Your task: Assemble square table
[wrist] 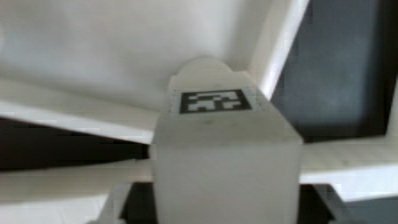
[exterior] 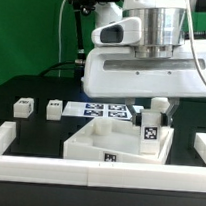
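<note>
My pincer [exterior: 157, 107] is clamped on one tagged leg [exterior: 149, 133], holding it upright over the square slab's [exterior: 93, 145] corner on the exterior view's right. Two loose legs [exterior: 22, 107] [exterior: 55, 108] sit on the counter [exterior: 34, 128], well apart from the slab, toward the exterior view's left.

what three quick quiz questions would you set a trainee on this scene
1. True or false: the gripper is shut on a leg.
2. How many loose legs lie at the exterior view's left of the marker board? A one, B two, C four.
3. Fill in: the held leg stands upright at the square slab, near its corner on the exterior view's ___.
Key: 1 true; 2 B; 3 right.
</note>
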